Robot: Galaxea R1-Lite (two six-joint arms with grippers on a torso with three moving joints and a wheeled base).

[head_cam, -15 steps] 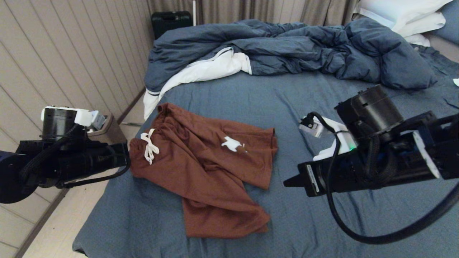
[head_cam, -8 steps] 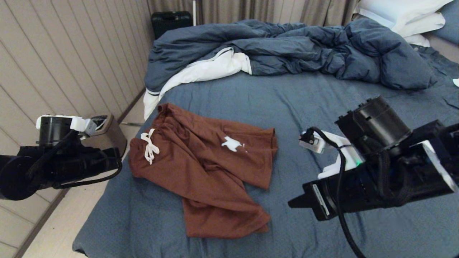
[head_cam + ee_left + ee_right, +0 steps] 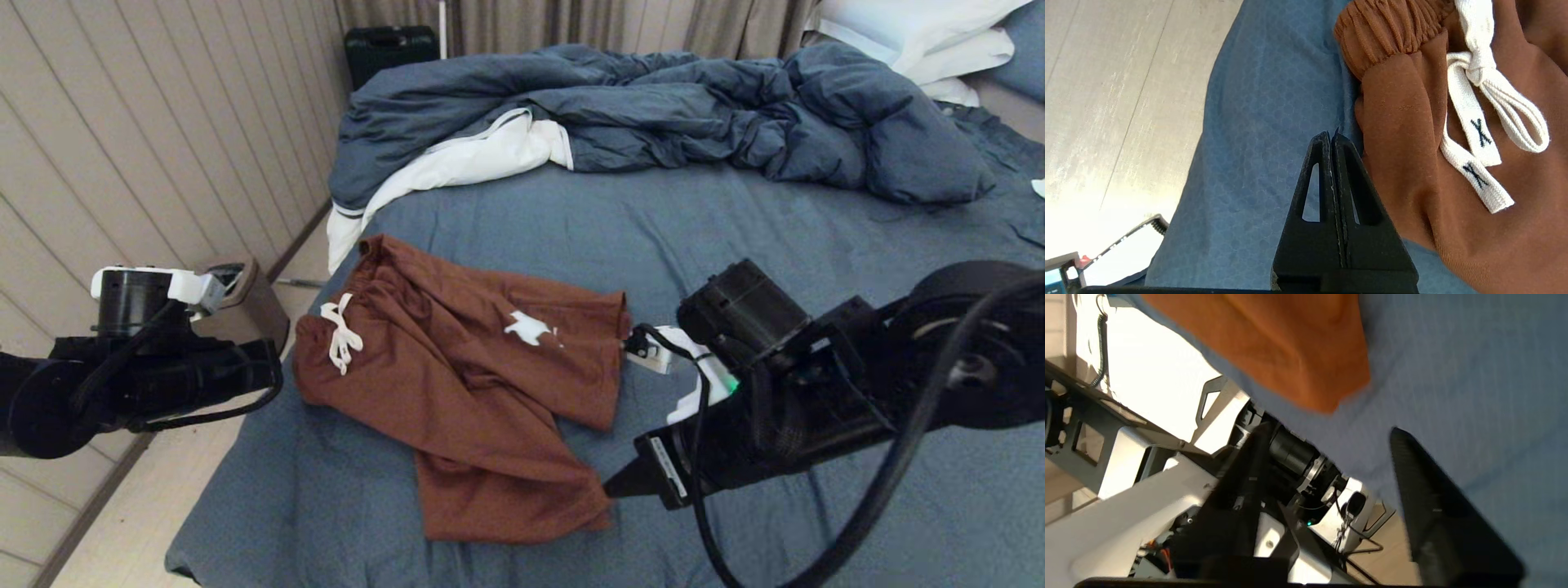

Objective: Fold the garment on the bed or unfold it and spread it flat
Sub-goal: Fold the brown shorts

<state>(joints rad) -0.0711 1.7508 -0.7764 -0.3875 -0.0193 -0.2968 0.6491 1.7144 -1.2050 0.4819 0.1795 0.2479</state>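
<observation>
The rust-brown shorts [image 3: 457, 384] lie rumpled on the bed's slate-blue sheet [image 3: 571, 220], waistband and white drawstring [image 3: 339, 335] to the left, both legs to the right. My left gripper [image 3: 1332, 136] is shut on nothing. It hovers over the sheet just beside the waistband corner [image 3: 1384, 36], near the drawstring [image 3: 1478, 122]. My right gripper [image 3: 612, 490] is low by the hem corner of the nearer leg. In the right wrist view it [image 3: 1331, 435] is open, with the shorts' corner [image 3: 1290, 347] a short way beyond its fingertips and nothing between them.
A rumpled blue duvet [image 3: 653, 106] with white lining fills the far half of the bed, with white pillows [image 3: 914, 33] at the back right. A wall, a small bin [image 3: 245, 302] and a black case [image 3: 388, 45] stand left of the bed.
My right arm has swung left and down, from over the bare sheet to the hem of the nearer leg. The left arm shifted only slightly. The shorts have not moved.
</observation>
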